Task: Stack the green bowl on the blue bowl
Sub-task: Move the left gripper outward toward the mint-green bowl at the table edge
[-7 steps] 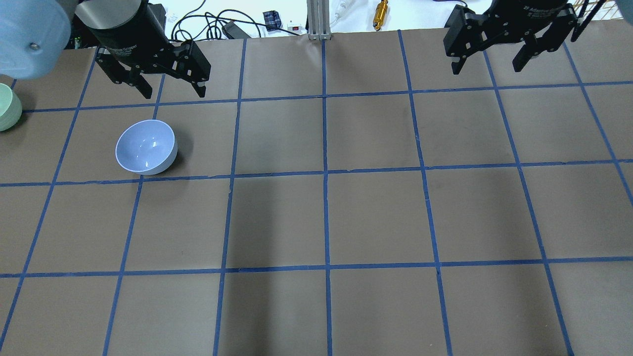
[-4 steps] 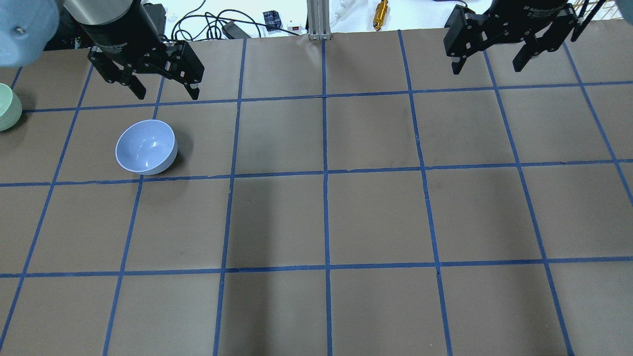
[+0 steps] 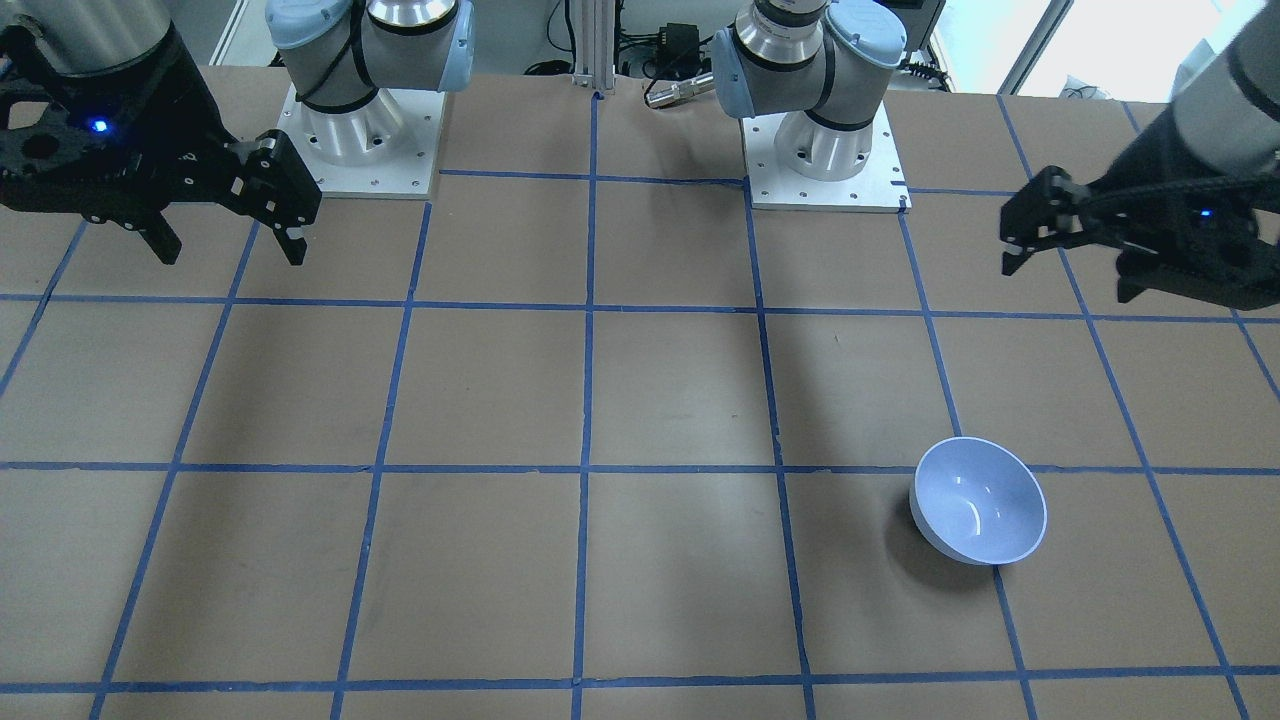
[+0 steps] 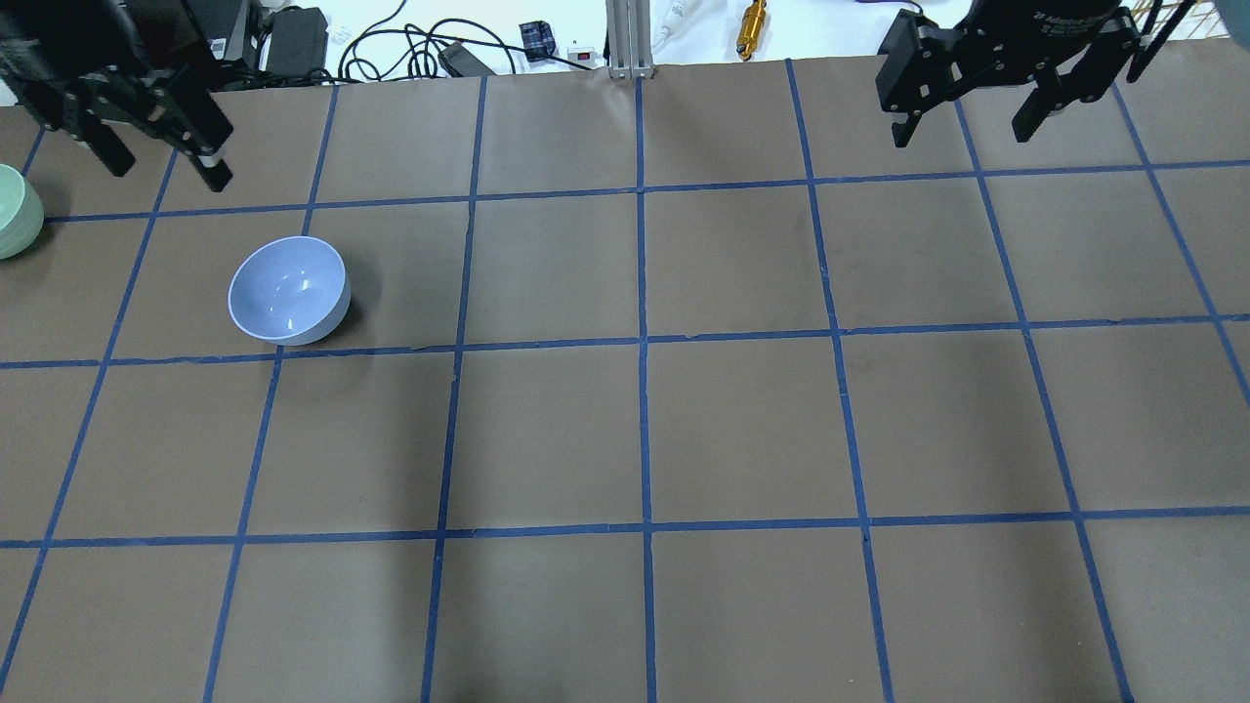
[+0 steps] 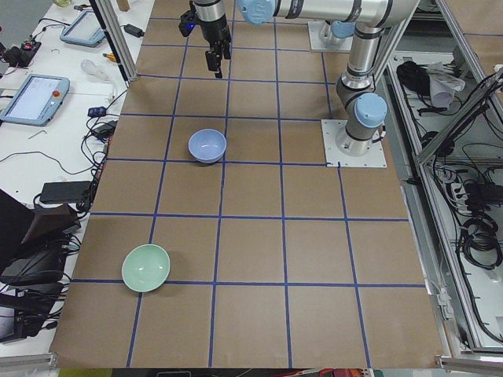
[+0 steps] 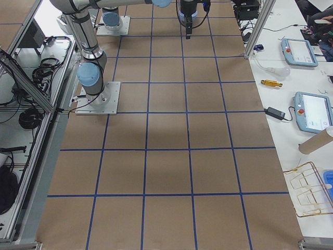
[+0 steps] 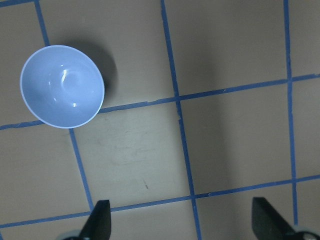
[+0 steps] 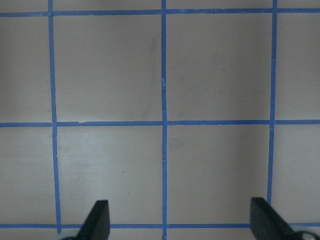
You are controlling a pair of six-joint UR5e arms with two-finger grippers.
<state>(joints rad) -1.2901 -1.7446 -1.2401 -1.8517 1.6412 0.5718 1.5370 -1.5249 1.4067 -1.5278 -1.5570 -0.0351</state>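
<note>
The blue bowl [image 4: 288, 290] stands upright on the brown gridded table, in the left half; it also shows in the front view [image 3: 978, 515], the left side view [image 5: 207, 145] and the left wrist view [image 7: 62, 86]. The green bowl [image 4: 15, 213] stands upright at the table's left end, cut off by the overhead view's edge and whole in the left side view [image 5: 146, 268]. My left gripper [image 4: 168, 171] is open and empty, above the table, beyond and between the two bowls [image 3: 1065, 280] [image 7: 182, 222]. My right gripper [image 4: 962, 135] is open and empty at the far right [image 3: 230, 250] [image 8: 180, 222].
Blue tape lines mark the table into squares. An aluminium post [image 4: 630, 39], cables and a gold cylinder [image 4: 752, 27] lie past the far edge. The two arm bases [image 3: 370, 130] [image 3: 825, 150] stand on the robot's side. Teach pendants [image 5: 33, 96] lie beside the table.
My left gripper has moved left, away from the blue bowl and toward the green bowl's end of the table, still open. The right gripper and both bowls have not moved.
</note>
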